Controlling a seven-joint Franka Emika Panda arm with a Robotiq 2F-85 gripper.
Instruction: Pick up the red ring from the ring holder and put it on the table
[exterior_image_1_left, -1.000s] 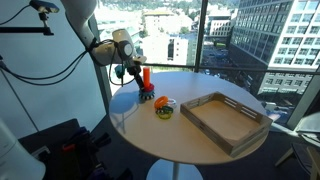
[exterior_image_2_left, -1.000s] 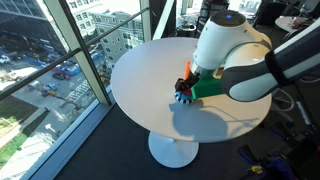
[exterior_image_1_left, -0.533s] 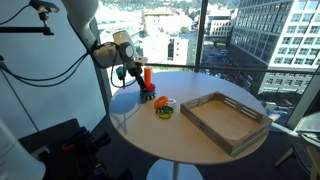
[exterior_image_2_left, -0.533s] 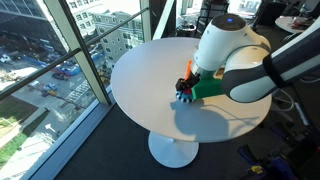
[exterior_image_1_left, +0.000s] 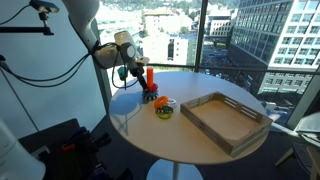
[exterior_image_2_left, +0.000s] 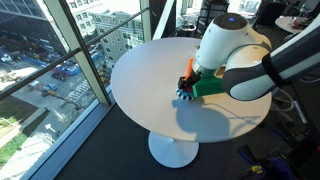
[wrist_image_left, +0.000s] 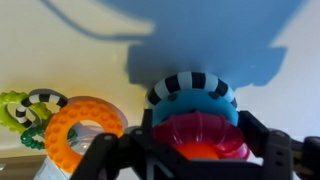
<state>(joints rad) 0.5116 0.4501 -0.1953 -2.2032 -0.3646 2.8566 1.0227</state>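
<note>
The red ring sits around the orange peg of the ring holder, with a blue ring and a black-and-white striped ring showing just beyond it in the stack. Your hand straddles it, with dark fingers on either side, so the peg can slip out between them as you lift. They look hard against the ring's flanks, but I cannot tell whether they are squeezing it or merely beside it. To my mind you should draw it straight along the peg, or the ring may bind and drag the holder over. The holder stands on the round white surface. A loose orange ring lies just beside it, so set the red one down on a bare patch.
</note>
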